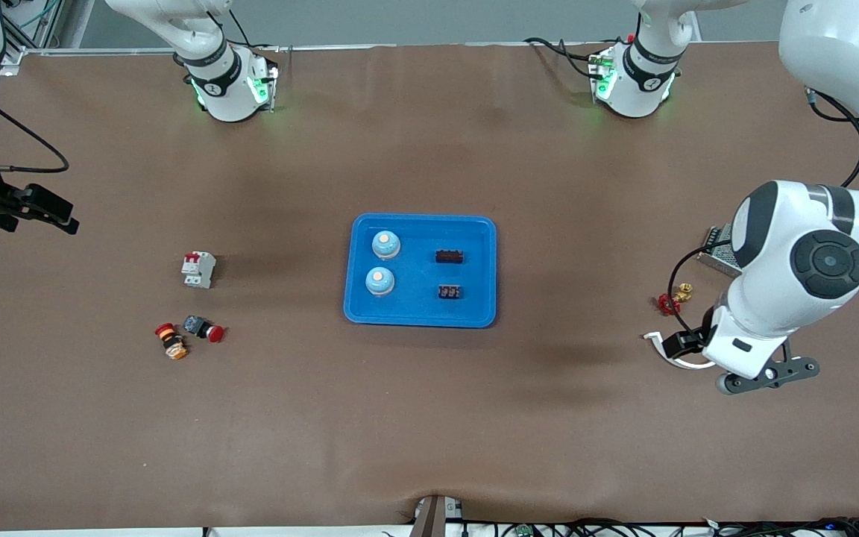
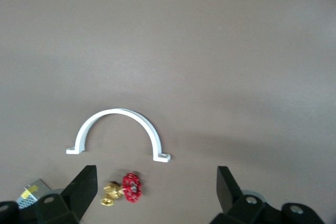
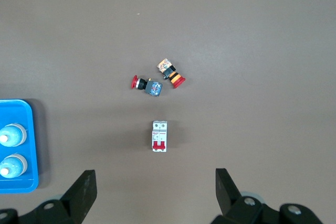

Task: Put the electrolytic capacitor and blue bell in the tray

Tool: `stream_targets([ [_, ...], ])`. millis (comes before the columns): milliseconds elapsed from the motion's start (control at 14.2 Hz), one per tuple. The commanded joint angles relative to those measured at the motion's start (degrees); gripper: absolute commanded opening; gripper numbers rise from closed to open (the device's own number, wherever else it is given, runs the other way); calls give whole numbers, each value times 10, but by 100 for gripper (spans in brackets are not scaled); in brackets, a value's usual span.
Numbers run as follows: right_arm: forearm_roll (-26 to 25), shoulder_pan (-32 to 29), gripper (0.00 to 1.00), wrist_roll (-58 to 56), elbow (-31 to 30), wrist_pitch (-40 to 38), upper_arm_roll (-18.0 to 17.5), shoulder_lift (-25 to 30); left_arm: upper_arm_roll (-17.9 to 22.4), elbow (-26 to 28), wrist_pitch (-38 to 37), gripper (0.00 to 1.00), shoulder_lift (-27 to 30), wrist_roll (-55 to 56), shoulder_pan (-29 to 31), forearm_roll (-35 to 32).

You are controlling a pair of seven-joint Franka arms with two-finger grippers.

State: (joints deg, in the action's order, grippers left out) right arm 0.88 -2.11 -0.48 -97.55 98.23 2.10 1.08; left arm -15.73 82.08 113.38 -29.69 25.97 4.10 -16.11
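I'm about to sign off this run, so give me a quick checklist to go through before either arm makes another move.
1. Blue bells in the tray: ok, both blue bells sit inside it.
2. Capacitors in the tray: cannot tell, two small dark parts lie there, type unclear.
3. Left gripper free: ok, open, holds nothing, above the white pipe clamp and red-handled valve.
4. Right gripper free: ok, open and empty, over the table near the circuit breaker.
5. Nothing on the tray rim: ok.
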Motion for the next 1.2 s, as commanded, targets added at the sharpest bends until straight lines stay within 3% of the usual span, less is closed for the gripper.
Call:
stream_targets([
  [0, -8, -8, 100, 2, 10, -22, -7, 3, -5, 13, -5, 100, 16, -37, 14, 11],
  [353, -11, -8, 100, 18, 18, -112, -8, 3, -5, 16, -35, 100, 55, -101, 27, 42],
  [564, -9, -8, 100, 17, 20, -112, -7, 4, 13, 16, -85, 100, 95, -156, 27, 74],
  [846, -8, -9, 100, 18, 17, -110, -6, 8, 53, 19, -144, 100, 143, -190, 7, 114],
  [1129, -8, -8, 100, 46, 12, -102, -8, 16, 131, 41, -188, 100, 219, -247, -34, 160],
])
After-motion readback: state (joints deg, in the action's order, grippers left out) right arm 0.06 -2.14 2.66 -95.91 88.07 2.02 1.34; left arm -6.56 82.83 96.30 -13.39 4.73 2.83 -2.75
